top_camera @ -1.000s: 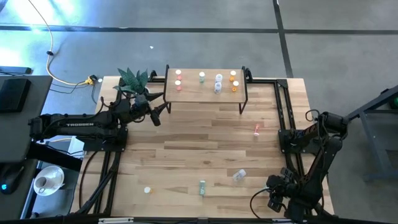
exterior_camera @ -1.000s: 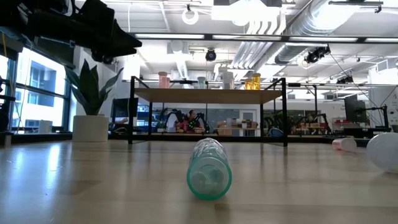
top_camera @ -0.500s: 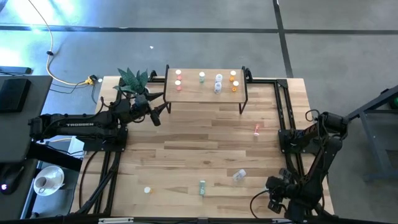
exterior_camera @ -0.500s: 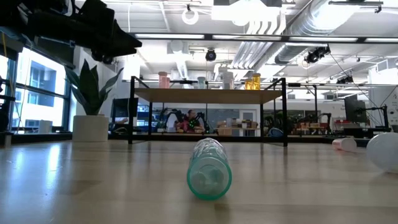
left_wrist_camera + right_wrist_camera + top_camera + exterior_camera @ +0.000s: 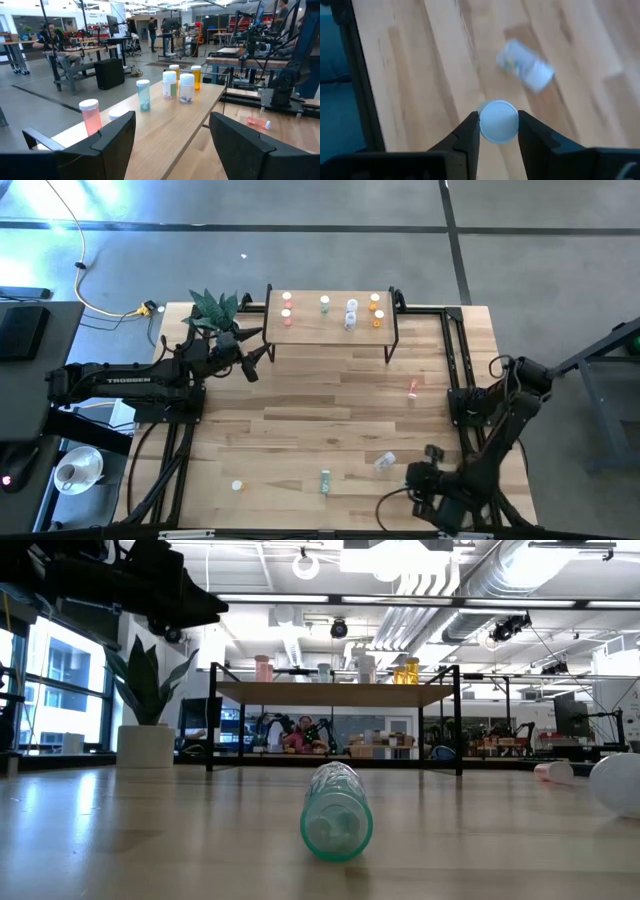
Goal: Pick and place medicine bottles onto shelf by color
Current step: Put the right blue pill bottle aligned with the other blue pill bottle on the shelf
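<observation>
The shelf stands at the table's far side with several capped bottles upright on its board. Loose on the table are a pink bottle, a clear-white bottle, a green bottle and a white-capped orange bottle. My right gripper hangs over the near right part of the table, shut on a white-capped bottle. Just left of the shelf, my left gripper stands open and level, facing along the board. My right gripper pinches the bottle between its two fingers, one on each side of the round white cap. The fingers slant down from the near right. I see the cap end-on, and it hides the bottle's body. The tabletop lies some way beyond it.
A potted plant stands at the far left corner beside my left arm. Black frame rails run along the table's right side. The middle of the tabletop is bare wood.
My right gripper has swung toward the table's left edge along the near side, mostly in the last half second, and now hangs closer to the clear-white bottle. The loose bottles lie where they were.
</observation>
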`<state>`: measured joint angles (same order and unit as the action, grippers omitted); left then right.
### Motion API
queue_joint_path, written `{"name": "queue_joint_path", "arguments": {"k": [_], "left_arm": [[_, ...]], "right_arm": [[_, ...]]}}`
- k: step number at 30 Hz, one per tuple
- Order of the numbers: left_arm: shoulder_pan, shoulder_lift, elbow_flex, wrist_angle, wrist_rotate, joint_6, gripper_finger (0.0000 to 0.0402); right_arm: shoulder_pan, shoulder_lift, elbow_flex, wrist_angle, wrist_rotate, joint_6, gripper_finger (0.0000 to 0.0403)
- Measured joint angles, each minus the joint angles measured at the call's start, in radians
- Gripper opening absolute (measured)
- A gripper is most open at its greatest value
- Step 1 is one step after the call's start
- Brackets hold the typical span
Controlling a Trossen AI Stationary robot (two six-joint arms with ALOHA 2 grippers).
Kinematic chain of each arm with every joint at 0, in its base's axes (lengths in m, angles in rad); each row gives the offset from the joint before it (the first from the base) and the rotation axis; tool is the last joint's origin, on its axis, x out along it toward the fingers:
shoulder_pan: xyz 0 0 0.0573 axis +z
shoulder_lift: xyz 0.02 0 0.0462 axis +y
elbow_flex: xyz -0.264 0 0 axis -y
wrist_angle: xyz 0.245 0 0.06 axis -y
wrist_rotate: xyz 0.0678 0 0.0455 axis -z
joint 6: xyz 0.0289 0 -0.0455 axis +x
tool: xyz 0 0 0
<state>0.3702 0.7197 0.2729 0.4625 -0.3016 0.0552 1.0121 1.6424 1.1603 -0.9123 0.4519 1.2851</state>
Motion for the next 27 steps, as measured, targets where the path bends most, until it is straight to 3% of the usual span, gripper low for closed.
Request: {"name": "queue_joint_path", "arguments": {"k": [12, 20, 27], "left_arm": [[0.0, 0.0, 0.0, -0.017, 0.002, -0.001, 0.0243], [0.0, 0.0, 0.0, -0.064, 0.003, -0.012, 0.0243], [0.0, 0.0, 0.0, -0.16, 0.008, -0.092, 0.0243]], "right_arm": [[-0.374, 0.0, 0.106, 0.016, 0.007, -0.614, 0.0093], [-0.681, 0.0, 0.211, 0.069, -0.105, -0.972, 0.0093], [-0.915, 0.0, 0.347, 0.087, -0.154, -1.18, 0.0093]]}}
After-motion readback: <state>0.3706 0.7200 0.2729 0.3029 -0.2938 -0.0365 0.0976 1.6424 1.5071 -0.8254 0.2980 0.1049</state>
